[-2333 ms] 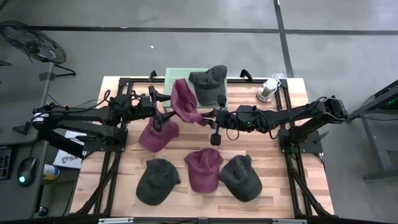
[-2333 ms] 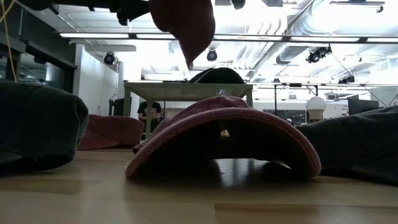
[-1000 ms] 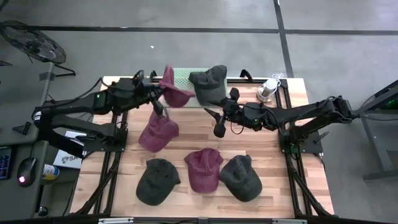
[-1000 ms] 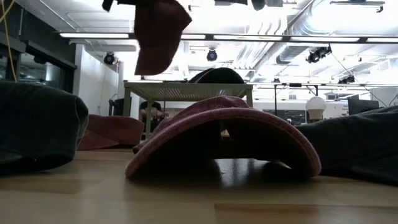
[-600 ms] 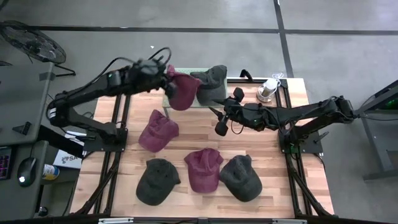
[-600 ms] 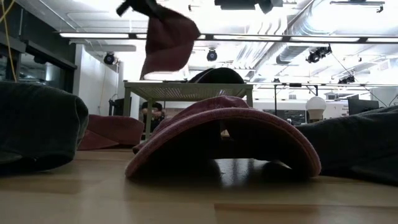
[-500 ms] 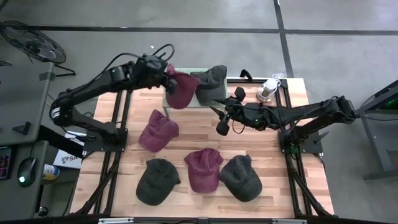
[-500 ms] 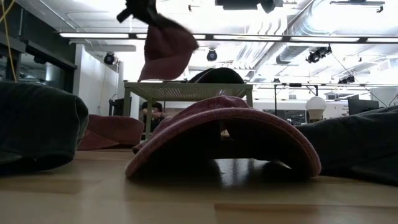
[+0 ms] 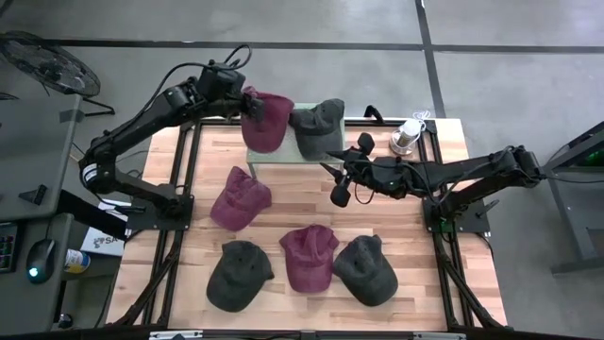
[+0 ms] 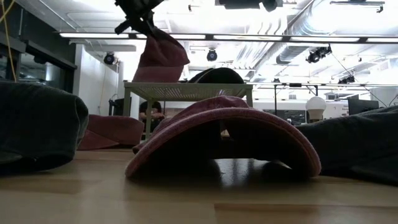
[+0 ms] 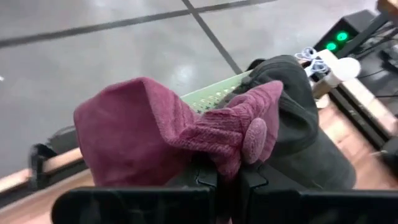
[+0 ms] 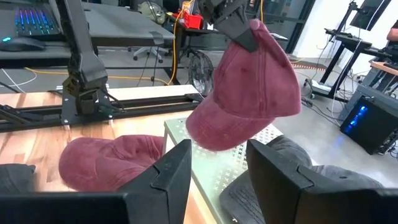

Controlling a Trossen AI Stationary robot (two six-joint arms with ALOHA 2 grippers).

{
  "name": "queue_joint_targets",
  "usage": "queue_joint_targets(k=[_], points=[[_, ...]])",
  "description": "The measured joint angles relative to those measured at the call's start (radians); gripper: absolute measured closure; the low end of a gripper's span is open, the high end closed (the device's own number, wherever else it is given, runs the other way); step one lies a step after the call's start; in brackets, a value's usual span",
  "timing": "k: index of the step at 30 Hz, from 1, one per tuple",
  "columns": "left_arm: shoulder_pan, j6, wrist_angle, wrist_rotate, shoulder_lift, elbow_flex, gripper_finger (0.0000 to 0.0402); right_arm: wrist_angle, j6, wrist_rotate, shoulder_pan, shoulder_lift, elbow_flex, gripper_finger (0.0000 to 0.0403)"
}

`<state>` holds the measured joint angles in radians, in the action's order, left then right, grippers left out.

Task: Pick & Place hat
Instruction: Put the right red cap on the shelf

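The left gripper (image 9: 243, 102) is raised over the far edge of the table (image 9: 184, 283), and its fingers (image 11: 208, 180) are pinched on the cloth of a maroon hat (image 9: 265, 120). The hat hangs from the gripper above the left part of a green rack (image 9: 280, 156), just beside a grey hat (image 9: 316, 125) that lies on the rack's right part. In the low view the held hat (image 10: 159, 57) seems to reach down to the rack top (image 10: 186, 90), but I cannot tell if it really touches.

The right gripper (image 9: 346, 181) waits near the middle of the table, to the right of the rack, with its fingers (image 12: 169, 168) spread apart and nothing between them.

Four more hats lie on the wood: a maroon one (image 9: 239, 197) below the rack, and in the near row a dark one (image 9: 239, 275), a maroon one (image 9: 308, 256) and another dark one (image 9: 366, 269). A small lamp-like thing (image 9: 407, 138) stands at the far right corner.
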<state>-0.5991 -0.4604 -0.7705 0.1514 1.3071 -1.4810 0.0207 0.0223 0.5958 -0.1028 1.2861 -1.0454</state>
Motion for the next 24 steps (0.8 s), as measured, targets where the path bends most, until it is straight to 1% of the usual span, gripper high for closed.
queue_joint_targets(k=[5,9,11,13,16,21,24], points=[[-0.004,-0.015,0.034,-0.008,0.000,0.052,0.0398,-0.001,-0.001,0.000,0.000,0.000,0.000,0.0256],[-0.020,-0.017,0.078,-0.045,0.014,0.097,0.0398,-0.002,-0.006,0.000,0.000,0.000,0.000,0.0256],[-0.020,-0.017,0.097,-0.043,0.032,0.110,0.0398,-0.006,-0.006,0.000,0.000,0.000,0.000,0.0256],[-0.023,-0.017,0.107,-0.018,0.050,0.111,0.0398,-0.007,-0.006,0.000,0.000,0.000,0.001,0.0256],[-0.025,-0.035,0.177,-0.013,0.070,0.111,0.0398,-0.007,-0.006,0.000,0.000,0.000,0.001,0.0256],[-0.022,-0.072,0.325,-0.087,0.072,0.111,0.0398,-0.027,-0.007,0.000,0.000,0.000,0.001,0.0257],[-0.022,-0.080,0.335,-0.141,0.072,0.111,0.0398,-0.045,-0.025,-0.001,0.000,0.000,0.001,0.0257]])
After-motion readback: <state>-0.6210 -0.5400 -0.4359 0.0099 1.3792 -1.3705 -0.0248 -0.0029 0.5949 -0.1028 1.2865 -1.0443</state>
